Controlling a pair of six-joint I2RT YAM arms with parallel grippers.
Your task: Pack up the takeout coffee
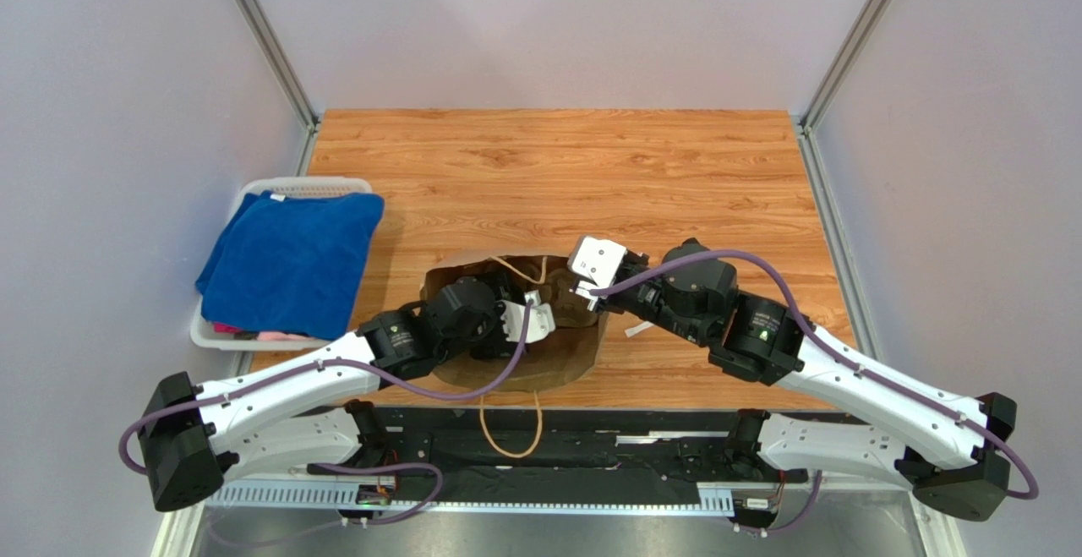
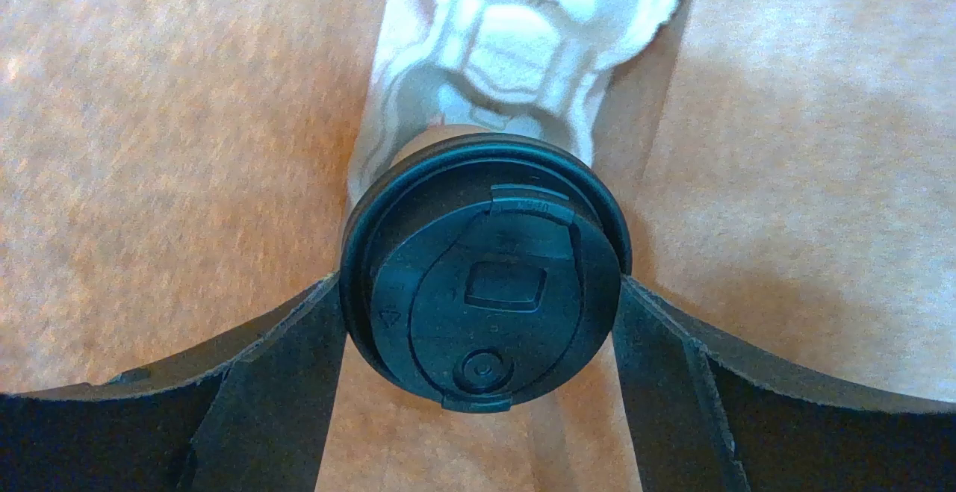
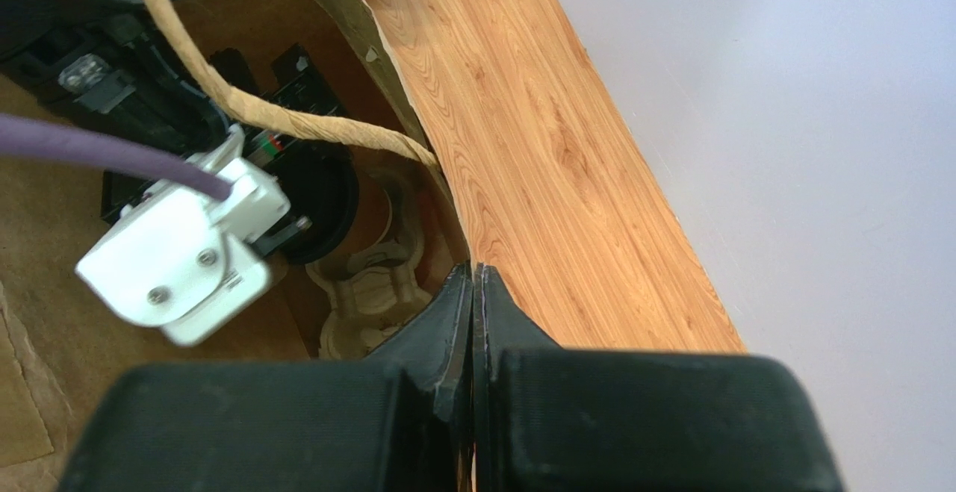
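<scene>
The takeout coffee (image 2: 485, 279) shows from above as a round black lid, with a little brown cup wall under it. My left gripper (image 2: 477, 293) is shut on it, one dark finger (image 2: 281, 391) against each side of the lid. The cup hangs deep inside the brown paper bag (image 1: 574, 357), at one end of the pale pulp tray (image 2: 527, 44) on the bag's floor. In the right wrist view the lid (image 3: 328, 203) sits beside the tray (image 3: 370, 290). My right gripper (image 3: 474, 274) is shut on the bag's rim (image 3: 370, 39).
A white basket (image 1: 305, 184) holding a blue cloth (image 1: 290, 263) stands at the table's left edge. One of the bag's twine handles (image 1: 508, 424) loops over the near edge. The wooden table (image 1: 559, 164) runs back behind the bag to the grey walls.
</scene>
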